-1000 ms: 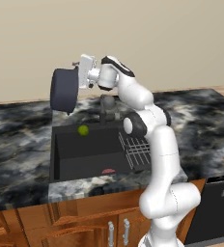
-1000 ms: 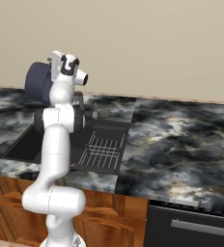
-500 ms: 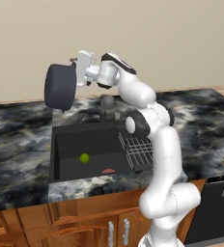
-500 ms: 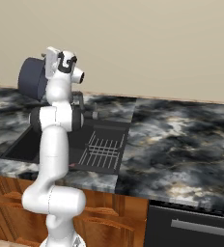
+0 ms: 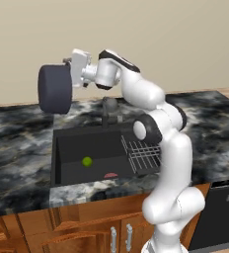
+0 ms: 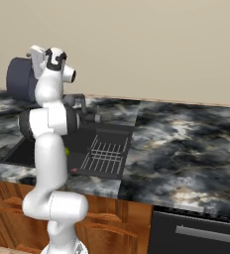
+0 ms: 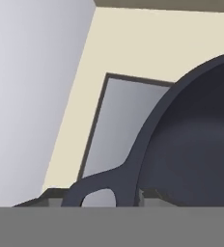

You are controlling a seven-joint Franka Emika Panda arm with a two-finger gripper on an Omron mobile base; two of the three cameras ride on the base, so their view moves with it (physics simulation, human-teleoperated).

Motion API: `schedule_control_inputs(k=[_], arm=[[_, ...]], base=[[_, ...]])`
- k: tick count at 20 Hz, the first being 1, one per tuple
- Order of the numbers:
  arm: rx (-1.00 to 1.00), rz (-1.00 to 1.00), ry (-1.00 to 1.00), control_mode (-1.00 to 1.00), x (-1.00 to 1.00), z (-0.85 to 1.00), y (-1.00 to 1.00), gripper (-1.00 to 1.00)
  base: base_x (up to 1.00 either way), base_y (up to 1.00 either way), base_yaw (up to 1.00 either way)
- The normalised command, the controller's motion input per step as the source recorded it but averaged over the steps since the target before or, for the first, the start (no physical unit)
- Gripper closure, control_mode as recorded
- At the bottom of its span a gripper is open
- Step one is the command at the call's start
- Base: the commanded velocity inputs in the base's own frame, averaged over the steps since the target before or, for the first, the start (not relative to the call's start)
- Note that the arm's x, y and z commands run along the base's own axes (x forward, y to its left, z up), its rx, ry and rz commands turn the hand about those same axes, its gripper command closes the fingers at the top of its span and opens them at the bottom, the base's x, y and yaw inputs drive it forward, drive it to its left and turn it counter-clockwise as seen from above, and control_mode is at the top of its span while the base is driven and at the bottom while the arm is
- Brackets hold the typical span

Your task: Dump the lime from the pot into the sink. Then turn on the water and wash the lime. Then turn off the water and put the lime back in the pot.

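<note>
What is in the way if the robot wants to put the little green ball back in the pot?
Nothing visible covers the lime; it lies free on the floor of the sink. But the tool is shut on the pot, held high on its side, so it has to put the pot down first.

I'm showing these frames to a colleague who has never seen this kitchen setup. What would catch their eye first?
Most striking is the pot, held high in the air on its side by the gripper, above the counter just left of the sink. Next comes the lime, a bright spot lying on the black sink floor, with a wire rack at the basin's right end.
</note>
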Motion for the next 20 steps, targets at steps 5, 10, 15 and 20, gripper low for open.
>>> schedule_control_inputs(k=[5, 10, 15, 20], arm=[[-0.23, 0.0, -0.21, -1.0, -0.98, 0.09, 0.44, 1.0], [-0.31, 0.0, -0.16, -1.0, -1.0, 0.0, 0.28, 1.0], [-0.35, 0.0, -0.1, -1.0, -1.0, 0.0, 0.12, 1.0], [-0.37, 0.0, -0.04, -1.0, -1.0, 0.0, 0.0, 1.0]], base=[[0.0, 0.0, 0.0], [0.0, 0.0, 0.0], [0.0, 0.0, 0.0], [0.0, 0.0, 0.0]])
